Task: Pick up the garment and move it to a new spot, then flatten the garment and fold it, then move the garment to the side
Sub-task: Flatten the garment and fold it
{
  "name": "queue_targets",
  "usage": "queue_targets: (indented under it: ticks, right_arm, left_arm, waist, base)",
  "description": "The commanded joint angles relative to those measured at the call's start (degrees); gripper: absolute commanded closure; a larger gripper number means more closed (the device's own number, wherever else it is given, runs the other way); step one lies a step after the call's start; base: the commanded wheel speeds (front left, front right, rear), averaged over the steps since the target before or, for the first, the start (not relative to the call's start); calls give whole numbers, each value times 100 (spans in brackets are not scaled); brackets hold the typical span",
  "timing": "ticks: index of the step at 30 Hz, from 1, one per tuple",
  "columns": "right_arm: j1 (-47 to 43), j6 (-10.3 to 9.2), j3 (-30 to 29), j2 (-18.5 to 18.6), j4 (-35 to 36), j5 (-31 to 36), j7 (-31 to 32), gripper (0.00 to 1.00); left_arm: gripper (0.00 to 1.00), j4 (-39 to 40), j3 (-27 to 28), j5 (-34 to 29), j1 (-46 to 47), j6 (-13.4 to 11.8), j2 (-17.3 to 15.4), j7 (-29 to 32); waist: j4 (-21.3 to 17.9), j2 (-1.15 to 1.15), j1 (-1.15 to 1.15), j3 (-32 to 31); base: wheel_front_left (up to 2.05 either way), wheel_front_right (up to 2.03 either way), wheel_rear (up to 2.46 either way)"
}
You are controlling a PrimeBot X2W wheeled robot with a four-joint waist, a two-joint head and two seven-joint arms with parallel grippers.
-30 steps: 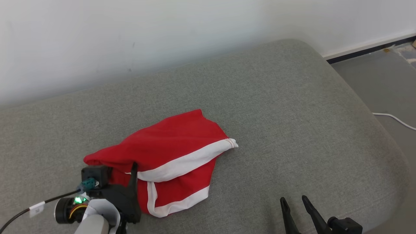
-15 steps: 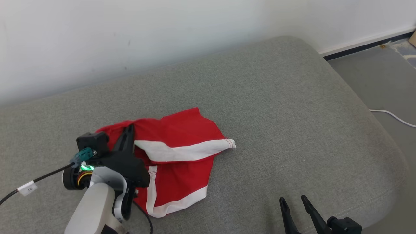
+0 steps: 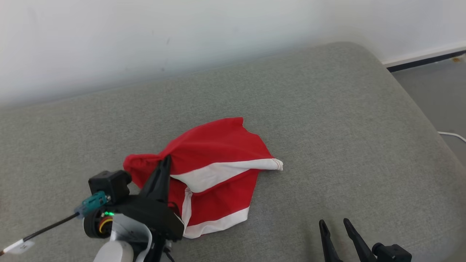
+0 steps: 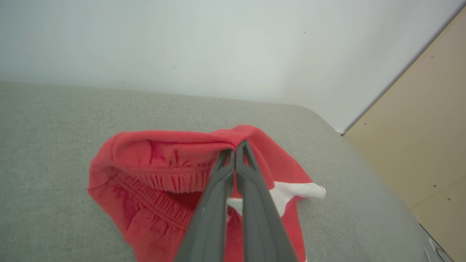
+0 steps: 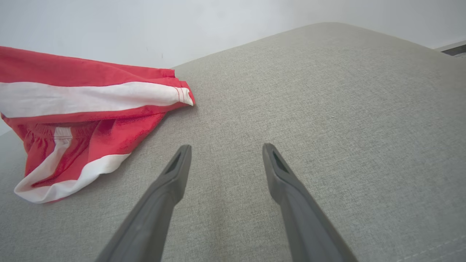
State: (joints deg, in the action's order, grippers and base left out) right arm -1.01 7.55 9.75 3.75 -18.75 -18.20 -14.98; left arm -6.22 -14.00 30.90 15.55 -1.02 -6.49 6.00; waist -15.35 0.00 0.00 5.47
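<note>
Grey cushion (image 3: pixel 346 120), white wall behind: red garment (image 3: pixel 218 153) w/ white trim, crumpled mid-cushion.
Risk: left gripper (image 3: pixel 166 158) has only a thin bunched fold by the waistband, so it could slip on lift, rest dragging. Its fingers are clamped tight on that fold; right gripper (image 3: pixel 334 221) spread wide, empty, well apart to garment's right.

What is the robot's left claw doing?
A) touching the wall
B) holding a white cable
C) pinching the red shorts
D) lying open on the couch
C: the left gripper has its two fingers pressed together on a bunched fold of the red shorts, near the stretchy waistband.
</note>
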Motion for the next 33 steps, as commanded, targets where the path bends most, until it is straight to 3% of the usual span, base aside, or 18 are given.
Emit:
queue_targets:
  ticks: [1,4,8,11,19,23,25,33]
  right_arm:
    - [-20,-13,-8,-14,11,3,-24,0]
    - [16,-13,18,-23,20,10,-25,0]
    - [123,-13,114,-34,23,-7,-26,0]
    - [195,-13,222,-37,-1,-31,-27,0]
    - [327,-13,246,-53,18,-50,-24,0]
    - [352,-13,230,-61,59,-39,-20,0]
    - [356,-13,215,-63,91,-36,-20,0]
    - [311,-13,120,-70,148,41,-19,0]
  left_arm:
    - [100,234,0,78,-126,-15,4,108]
    - [100,669,53,255,-234,-94,-32,354]
    - [100,526,219,359,211,-201,61,313]
    - [100,-37,375,274,642,-303,49,126]
    - [100,-1950,973,133,1723,-565,-348,-562]
    - [100,-2492,1118,70,2003,-630,-507,-847]
    - [0,-2764,1126,0,2129,-658,-551,-999]
    - [0,-3392,891,-220,2234,-512,-553,-1438]
  waist:
    - [105,0,0,-3]
    - [171,0,0,29]
    - [121,0,0,141]
    - [-43,0,0,256]
    - [-592,0,0,640]
    - [-699,0,0,770]
    - [-720,0,0,839]
    - [-350,0,0,874]
  base:
    - [0,0,0]
    - [0,0,0]
    - [0,0,0]
    - [0,0,0]
    - [0,0,0]
    - [0,0,0]
    - [0,0,0]
    - [0,0,0]
